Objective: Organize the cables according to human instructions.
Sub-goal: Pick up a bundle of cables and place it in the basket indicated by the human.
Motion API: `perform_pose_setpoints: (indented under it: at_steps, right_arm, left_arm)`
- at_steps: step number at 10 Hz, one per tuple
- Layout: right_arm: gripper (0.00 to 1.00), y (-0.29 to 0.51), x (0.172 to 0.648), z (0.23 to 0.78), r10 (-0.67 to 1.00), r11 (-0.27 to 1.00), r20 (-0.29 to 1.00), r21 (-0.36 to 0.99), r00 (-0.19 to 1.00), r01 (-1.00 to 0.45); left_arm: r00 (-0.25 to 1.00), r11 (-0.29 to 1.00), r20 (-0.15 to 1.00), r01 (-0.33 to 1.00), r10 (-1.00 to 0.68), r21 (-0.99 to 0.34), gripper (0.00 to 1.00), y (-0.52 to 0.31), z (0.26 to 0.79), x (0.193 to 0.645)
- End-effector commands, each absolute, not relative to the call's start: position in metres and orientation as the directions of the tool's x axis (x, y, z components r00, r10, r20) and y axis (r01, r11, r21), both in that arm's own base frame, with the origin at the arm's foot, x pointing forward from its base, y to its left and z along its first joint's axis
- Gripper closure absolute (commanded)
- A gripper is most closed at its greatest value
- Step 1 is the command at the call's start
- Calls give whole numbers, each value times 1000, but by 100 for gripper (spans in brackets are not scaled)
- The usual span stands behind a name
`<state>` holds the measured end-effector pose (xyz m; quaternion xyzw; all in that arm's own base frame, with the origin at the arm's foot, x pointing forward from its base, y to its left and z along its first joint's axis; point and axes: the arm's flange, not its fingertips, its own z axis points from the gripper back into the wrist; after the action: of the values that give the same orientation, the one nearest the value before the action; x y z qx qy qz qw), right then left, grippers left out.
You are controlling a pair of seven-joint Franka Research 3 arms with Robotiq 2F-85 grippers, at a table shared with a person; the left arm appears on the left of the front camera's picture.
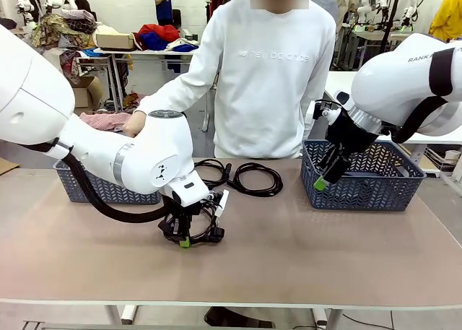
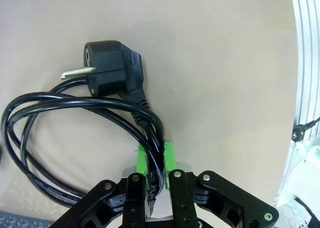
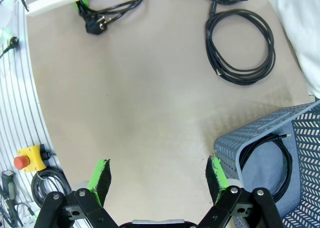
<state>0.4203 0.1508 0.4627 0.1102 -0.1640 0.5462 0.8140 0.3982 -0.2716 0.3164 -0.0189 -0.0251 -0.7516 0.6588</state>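
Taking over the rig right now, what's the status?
Left gripper: shut on a cable lying on the table, robot's side.
Right gripper: open, empty, hovering by the right basket.
Done: a second cable lies in that basket.
Left: the gripped cable, plus two coiled cables mid-table in front of the person; place them as the person directs.

A tan table (image 1: 303, 265) carries a blue-grey mesh basket (image 1: 101, 189) at its far left end and a matching basket (image 1: 368, 189) at its far right. Between them, near the far edge, one coiled cable (image 3: 242, 79) lies beside a second cable (image 1: 222, 175). A third cable (image 2: 112, 71) lies nearer the front, plug outward.
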Motion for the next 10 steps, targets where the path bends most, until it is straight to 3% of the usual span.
perform_pose_setpoints:
  at_steps: [1, 6, 10]
  right_arm:
    - [0, 151, 420, 464, 850, 391, 385, -1, 361, -920]
    - [0, 151, 420, 464, 850, 391, 385, -1, 361, -920]
    - [0, 151, 420, 464, 850, 391, 385, -1, 361, -920]
  left_arm:
    - [-148, -147, 34, 988, -988, 37, 100, -269, 326, 396]
    - [-127, -127, 76, 992, -989, 3, 99, -286, 412, 393]
    - [-111, -105, 84, 992, -990, 70, 99, -278, 486, 432]
